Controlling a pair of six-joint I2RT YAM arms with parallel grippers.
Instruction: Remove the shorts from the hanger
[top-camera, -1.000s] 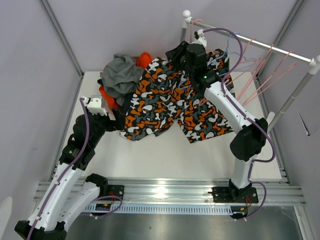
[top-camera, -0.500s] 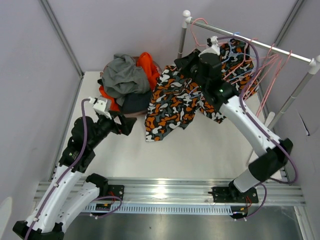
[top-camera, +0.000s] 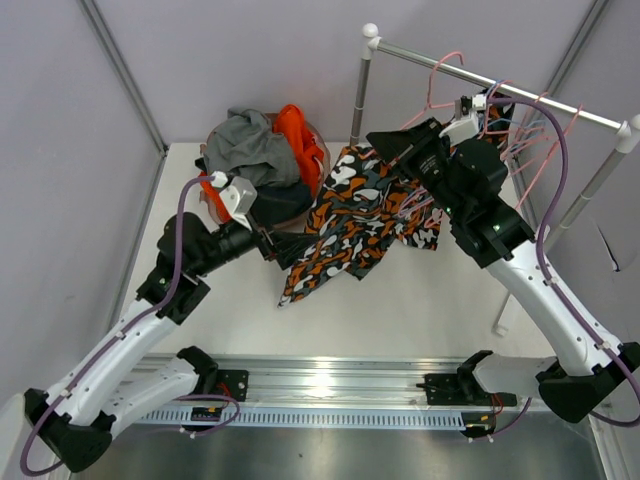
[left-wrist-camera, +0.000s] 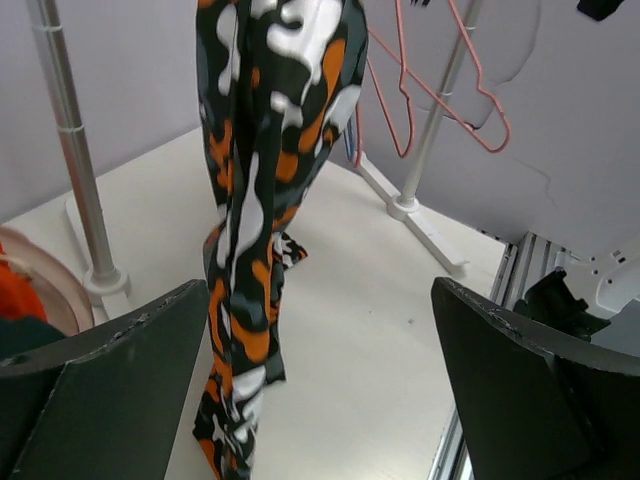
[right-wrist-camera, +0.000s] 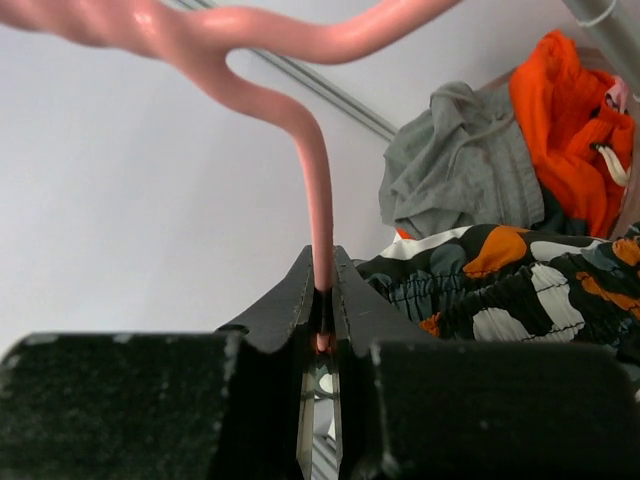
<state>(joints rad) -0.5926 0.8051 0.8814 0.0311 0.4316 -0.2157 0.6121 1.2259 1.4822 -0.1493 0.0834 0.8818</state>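
The orange-black-white-grey blotch-patterned shorts (top-camera: 352, 212) hang from a pink hanger (right-wrist-camera: 318, 215), their lower end touching the table. My right gripper (top-camera: 392, 148) is shut on the hanger's wire (right-wrist-camera: 322, 290), held up near the rack. In the left wrist view the shorts (left-wrist-camera: 262, 150) hang in front of my open left gripper (left-wrist-camera: 320, 400), their lower end nearer the left finger (left-wrist-camera: 100, 390). From above, my left gripper (top-camera: 293, 252) is at the shorts' lower left edge. Grey (top-camera: 245, 145) and orange (top-camera: 293, 130) shorts lie piled behind.
The pile sits in a round reddish basket (top-camera: 320, 160) at the back left. A metal clothes rack (top-camera: 500, 85) stands at the back right with several pink and blue hangers (top-camera: 530, 135); its upright post (top-camera: 360, 95) is just behind the shorts.
My right gripper has lifted the hanger up and to the right, pulling the patterned shorts off the table into a hanging bundle. My left arm has reached right to the shorts' lower edge.
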